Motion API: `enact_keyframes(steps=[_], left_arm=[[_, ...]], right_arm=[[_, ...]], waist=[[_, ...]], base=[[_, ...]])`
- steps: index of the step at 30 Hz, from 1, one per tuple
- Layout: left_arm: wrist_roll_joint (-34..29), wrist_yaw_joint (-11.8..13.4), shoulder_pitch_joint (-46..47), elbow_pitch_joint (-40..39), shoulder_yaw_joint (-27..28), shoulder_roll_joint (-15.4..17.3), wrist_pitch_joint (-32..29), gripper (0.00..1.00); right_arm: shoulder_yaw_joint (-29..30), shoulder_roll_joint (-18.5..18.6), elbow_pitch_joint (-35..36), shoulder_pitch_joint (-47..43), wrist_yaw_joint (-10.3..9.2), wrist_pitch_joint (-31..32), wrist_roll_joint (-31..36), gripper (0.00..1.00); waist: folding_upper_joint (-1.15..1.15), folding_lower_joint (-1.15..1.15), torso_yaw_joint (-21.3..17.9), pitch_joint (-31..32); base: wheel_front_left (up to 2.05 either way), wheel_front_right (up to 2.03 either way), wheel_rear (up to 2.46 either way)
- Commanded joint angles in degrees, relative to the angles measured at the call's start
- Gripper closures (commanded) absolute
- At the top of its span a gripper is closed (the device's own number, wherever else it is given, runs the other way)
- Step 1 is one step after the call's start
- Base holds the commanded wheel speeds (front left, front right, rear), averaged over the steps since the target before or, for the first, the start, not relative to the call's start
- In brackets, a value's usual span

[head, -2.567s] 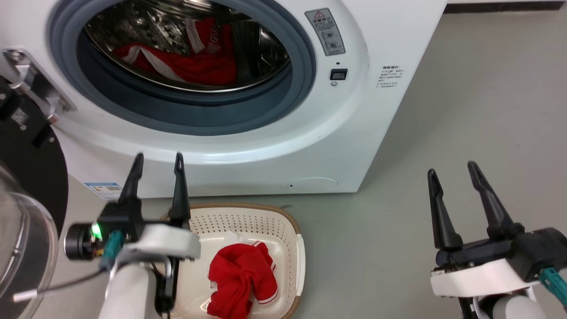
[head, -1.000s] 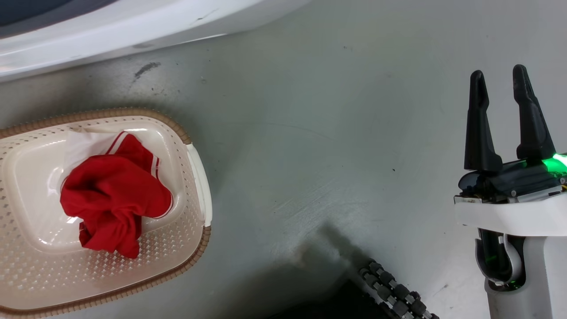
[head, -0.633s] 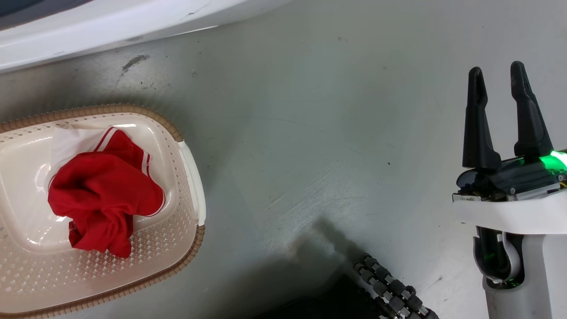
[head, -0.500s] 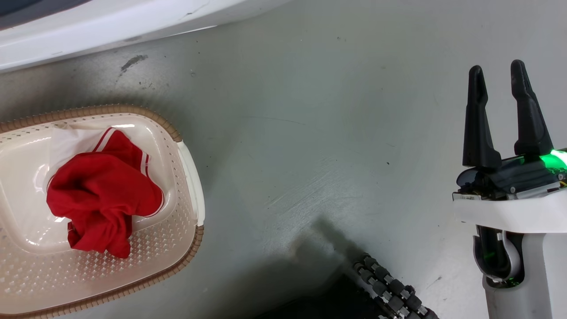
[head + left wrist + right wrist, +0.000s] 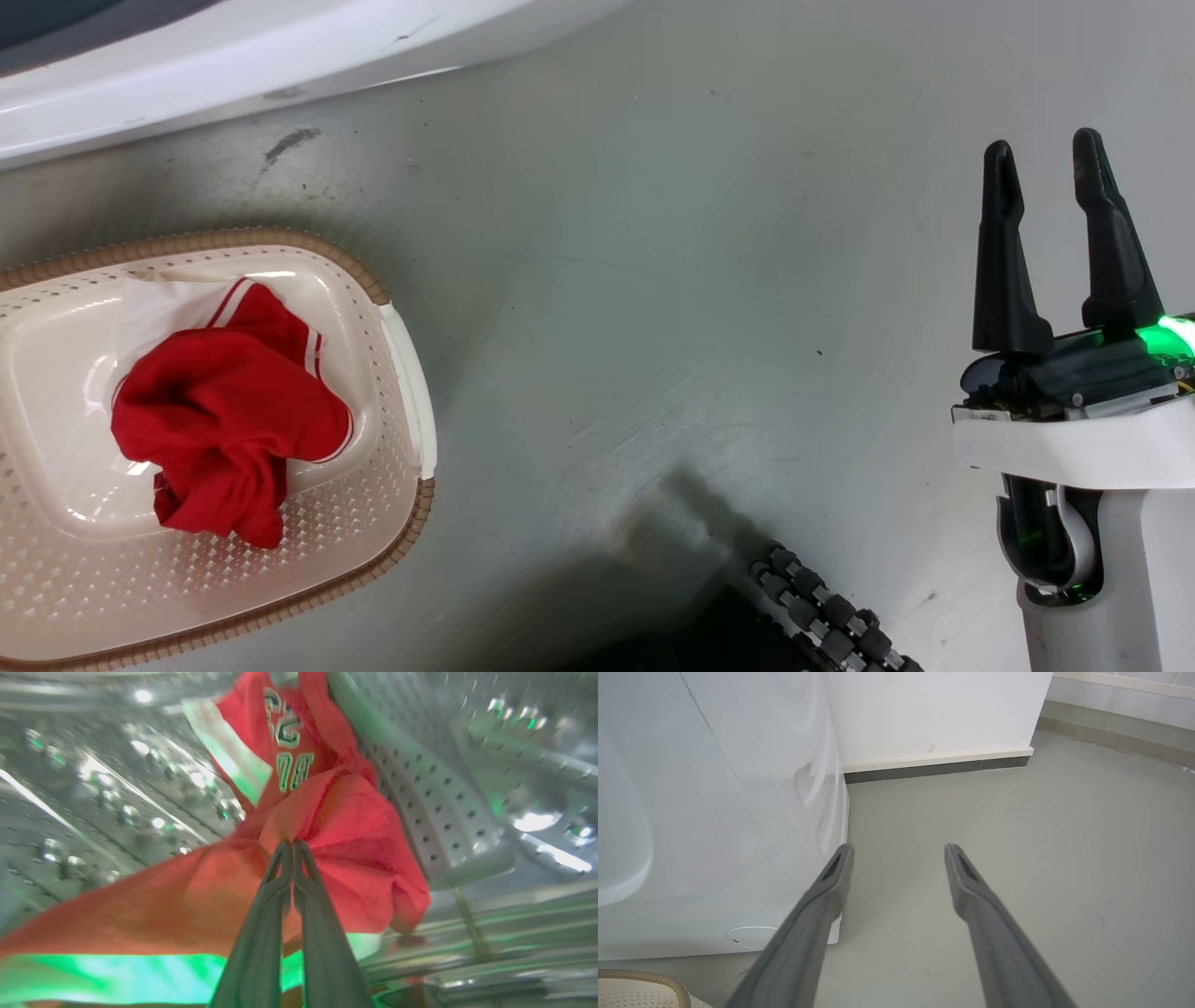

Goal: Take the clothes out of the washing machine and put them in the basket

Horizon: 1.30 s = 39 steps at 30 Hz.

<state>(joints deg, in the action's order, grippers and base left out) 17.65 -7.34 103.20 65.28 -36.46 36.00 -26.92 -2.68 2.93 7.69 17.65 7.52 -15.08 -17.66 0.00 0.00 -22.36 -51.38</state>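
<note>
The left gripper [image 5: 293, 845] is clamped on a fold of the red garment [image 5: 355, 826] at its tips, deep in the drum [image 5: 434, 793] — placed, likely, to drag it out. The right gripper [image 5: 1044, 159] hangs spread and empty, the basket [image 5: 411, 373] well to its left.

The left gripper [image 5: 293, 844] enters the perforated steel drum [image 5: 434, 807]

Open 2.6 s ago, it now pinches a bright red soft fabric garment [image 5: 355, 826]. The head camera has tipped down toward the grey floor [image 5: 653, 280].
</note>
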Motion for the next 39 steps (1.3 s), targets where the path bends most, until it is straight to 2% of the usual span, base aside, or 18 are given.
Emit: enact_keyframes(steps=[1, 9, 16, 28, 39], left_arm=[[0.06, 0.2, 0.51, 0.33, 0.1, 0.19, 1.44, 1.0], [0.92, 0.07, 1.42, 1.78, -0.35, -1.35, 8.38, 1.0], [3.59, -0.01, -2.64, 2.71, -0.18, -3.36, 15.66, 1.0], [10.57, 0.8, -18.04, 5.36, 3.48, -9.82, 31.95, 1.0], [12.89, 1.83, -29.44, 3.84, 4.74, -13.64, 41.45, 1.0]], right_arm=[[0.06, -0.1, -0.06, 0.43, -0.06, -0.14, 0.35, 0.0], [0.14, -0.1, -0.31, -0.12, -0.06, -0.14, 1.49, 0.0], [0.24, -0.1, -1.13, -0.65, -0.06, -0.14, 2.7, 0.0], [0.94, -0.08, -3.34, -3.96, -0.06, -0.14, 6.13, 0.0], [0.94, -0.08, -4.59, -6.73, -0.06, -0.14, 7.38, 0.0]], waist=[[0.0, 0.0, 0.33, 0.44], [0.0, 0.0, 2.5, 2.67], [0.0, 0.0, 4.09, 6.04], [0.0, 0.0, 7.89, 16.0], [0.0, 0.0, 9.24, 22.84]], base=[[0.0, 0.0, 0.0], [0.0, 0.0, 0.0], [0.0, 0.0, 0.0], [0.0, 0.0, 0.0], [0.0, 0.0, 0.0]])
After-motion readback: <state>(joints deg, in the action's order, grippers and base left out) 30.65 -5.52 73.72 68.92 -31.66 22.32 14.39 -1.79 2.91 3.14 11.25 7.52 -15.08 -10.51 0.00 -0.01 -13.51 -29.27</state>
